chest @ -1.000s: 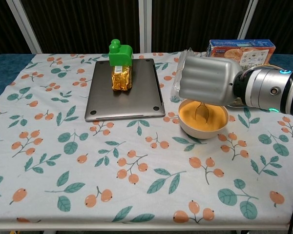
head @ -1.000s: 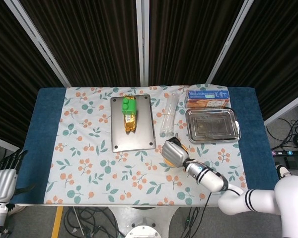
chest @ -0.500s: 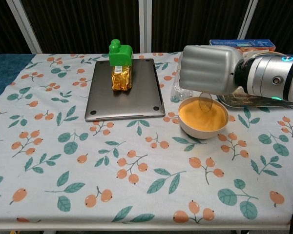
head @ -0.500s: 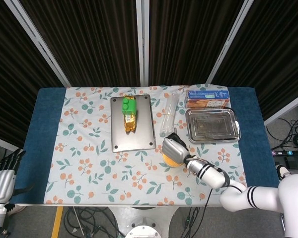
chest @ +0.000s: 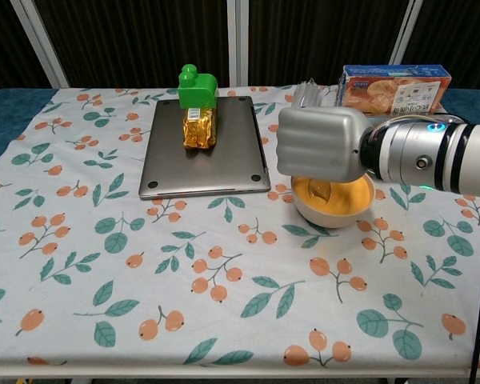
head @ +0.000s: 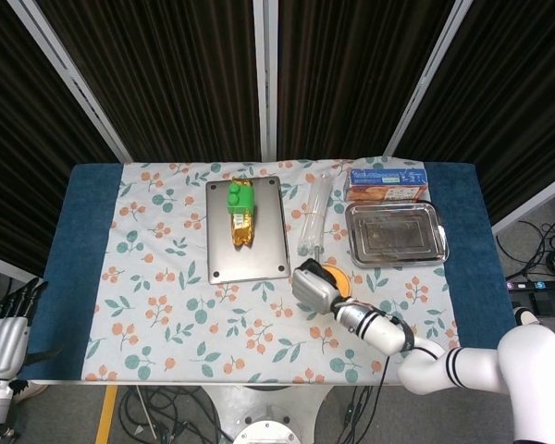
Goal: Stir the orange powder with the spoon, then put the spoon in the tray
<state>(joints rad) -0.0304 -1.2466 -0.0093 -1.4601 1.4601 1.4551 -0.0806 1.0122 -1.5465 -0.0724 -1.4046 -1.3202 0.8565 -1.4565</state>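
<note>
The robot's right arm reaches in from the lower right corner across the tabletop (head: 92,277), its white elbow section bent near the front edge and a slimmer silver and black forearm stretching toward the middle. The right hand (chest: 320,152) is a grey fist, fingers (chest: 292,156) curled tightly inward, knuckles facing the chest camera, gripping a spoon (chest: 318,190) whose bowl hangs just below it. The left hand (head: 2,338) rests low beside the left edge, fingers apart, holding nothing.
</note>
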